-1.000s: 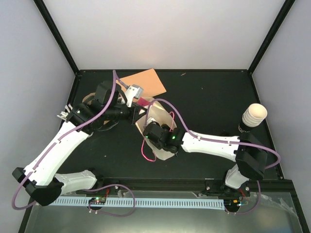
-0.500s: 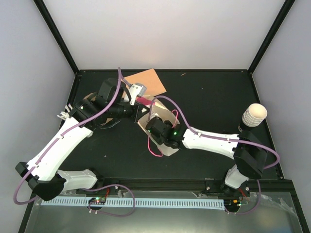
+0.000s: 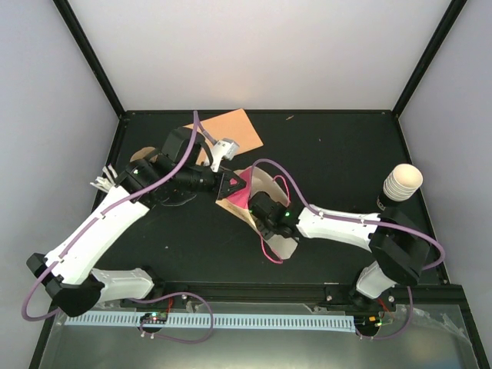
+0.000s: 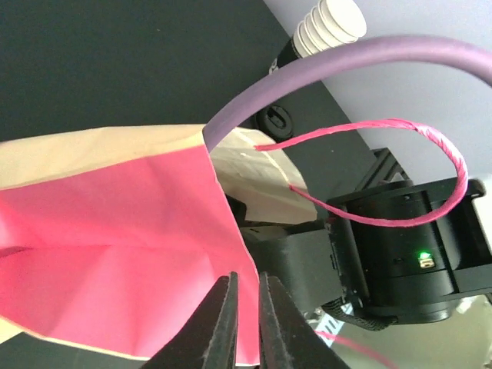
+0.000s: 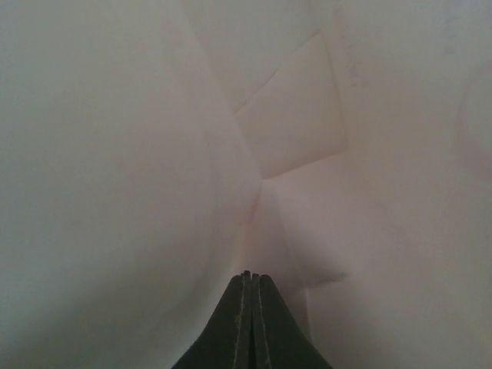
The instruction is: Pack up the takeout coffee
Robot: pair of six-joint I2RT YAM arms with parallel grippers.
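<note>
Bag (image 3: 240, 192) further right now, right arm (image 3: 338, 224) inside; takeout coffee (image 3: 402, 184) apart

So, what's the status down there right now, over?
Left gripper nearly closed at the paper bag rim, grip unclear. Right gripper shut, inside the bag. Takeout coffee upright at far right, not held.

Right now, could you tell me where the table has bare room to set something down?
Most free: the far right of the table, bordered by the paper bag, the back edge and the takeout coffee. A smaller patch sits near-centre, between the left arm and the right arm. Crowded: just left of centre, around the bag and brown card.
</note>
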